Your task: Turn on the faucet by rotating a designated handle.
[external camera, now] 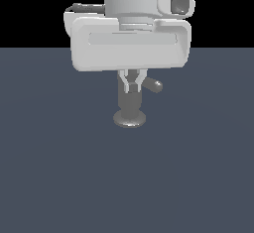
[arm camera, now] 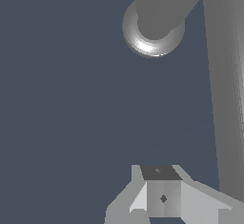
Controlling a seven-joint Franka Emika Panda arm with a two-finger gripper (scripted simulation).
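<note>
The faucet (external camera: 129, 103) is a dull grey upright cylinder on a flared round base (external camera: 129, 118), standing mid-floor in the exterior view. Its handle (external camera: 153, 85), a thin rod with a rounded tip, juts toward the exterior view's right from near the top. My gripper (external camera: 131, 84) hangs in front of the cylinder's upper part, fingers pressed together with nothing between them. The wrist view shows the faucet (arm camera: 159, 8) from above, the handle (arm camera: 224, 99) as a long grey bar beside it, and the shut gripper (arm camera: 163, 198) close to that bar; whether they touch is unclear.
A flat dark blue-grey floor (external camera: 59, 167) surrounds the faucet. The wide white hand body (external camera: 130, 43) hides the faucet's top in the exterior view.
</note>
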